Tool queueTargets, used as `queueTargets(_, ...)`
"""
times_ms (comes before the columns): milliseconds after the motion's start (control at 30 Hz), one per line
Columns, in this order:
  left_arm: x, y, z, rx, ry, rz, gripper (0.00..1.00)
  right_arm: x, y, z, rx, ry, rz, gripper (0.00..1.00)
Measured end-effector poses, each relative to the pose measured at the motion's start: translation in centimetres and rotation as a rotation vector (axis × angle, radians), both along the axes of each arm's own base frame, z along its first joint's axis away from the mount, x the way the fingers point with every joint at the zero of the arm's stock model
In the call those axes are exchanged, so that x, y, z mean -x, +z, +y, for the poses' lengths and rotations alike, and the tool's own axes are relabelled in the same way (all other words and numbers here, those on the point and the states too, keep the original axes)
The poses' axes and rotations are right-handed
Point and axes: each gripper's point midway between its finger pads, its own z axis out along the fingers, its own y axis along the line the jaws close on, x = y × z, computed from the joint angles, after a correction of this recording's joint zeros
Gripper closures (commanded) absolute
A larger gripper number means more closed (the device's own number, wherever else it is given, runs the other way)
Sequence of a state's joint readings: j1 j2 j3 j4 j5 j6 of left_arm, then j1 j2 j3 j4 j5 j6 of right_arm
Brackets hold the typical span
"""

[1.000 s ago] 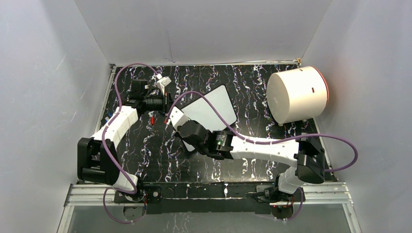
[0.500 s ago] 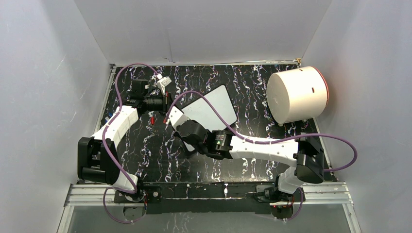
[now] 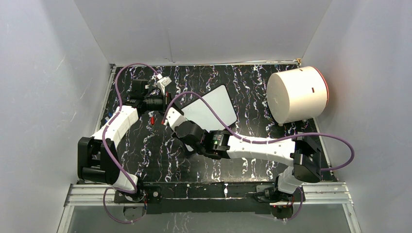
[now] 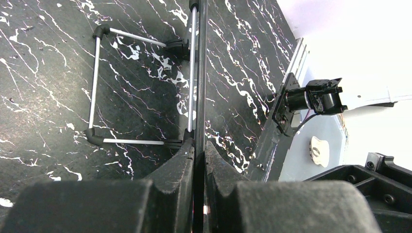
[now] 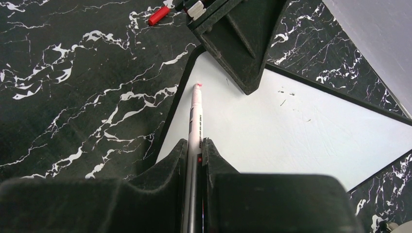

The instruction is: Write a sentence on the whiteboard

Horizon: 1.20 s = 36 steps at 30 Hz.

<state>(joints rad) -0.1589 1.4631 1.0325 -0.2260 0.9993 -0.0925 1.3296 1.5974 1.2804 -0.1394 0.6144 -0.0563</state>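
Observation:
The whiteboard (image 3: pixel 214 104) stands tilted on the black marbled table, its white face blank apart from a few tiny specks (image 5: pixel 291 126); no red words show. My left gripper (image 3: pixel 167 99) is shut on the board's left edge, seen edge-on as a thin black line (image 4: pixel 200 73) between my left gripper's own fingertips (image 4: pixel 199 143). The board's wire stand (image 4: pixel 141 87) shows behind it. My right gripper (image 3: pixel 170 116) is shut on a white marker (image 5: pixel 197 116). Its red tip rests at the board's left corner, just below a left finger (image 5: pixel 238 43).
A red marker cap (image 5: pixel 159 16) lies on the table left of the board, also in the top view (image 3: pixel 152 119). A big white cylinder (image 3: pixel 296 94) lies at the back right. White walls close in the table on three sides.
My right arm has shifted slightly, keeping the marker at the board's left corner. The left arm and the board have not moved.

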Motion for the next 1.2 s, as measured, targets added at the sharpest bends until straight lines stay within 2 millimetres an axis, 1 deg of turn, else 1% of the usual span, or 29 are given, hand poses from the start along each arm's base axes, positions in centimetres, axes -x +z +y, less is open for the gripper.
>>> queueTargets(367,0.0,0.0,0.0,-0.004,0.001,0.002,1.00,0.4,-1.2,-0.9,0.047,-0.015,0.040,1.00)
queueTargets(800,0.0,-0.1,0.1,-0.009,0.005,0.005,1.00,1.3,-3.0,-1.7,0.090,-0.020,0.106,1.00)
queueTargets(1033,0.0,-0.1,0.1,-0.009,0.004,0.004,1.00,1.8,-3.2,-1.7,0.094,-0.017,0.114,1.00)
queueTargets(1200,0.0,-0.1,0.1,-0.008,0.003,0.004,1.00,1.7,-2.8,-1.6,0.069,-0.020,0.099,1.00)
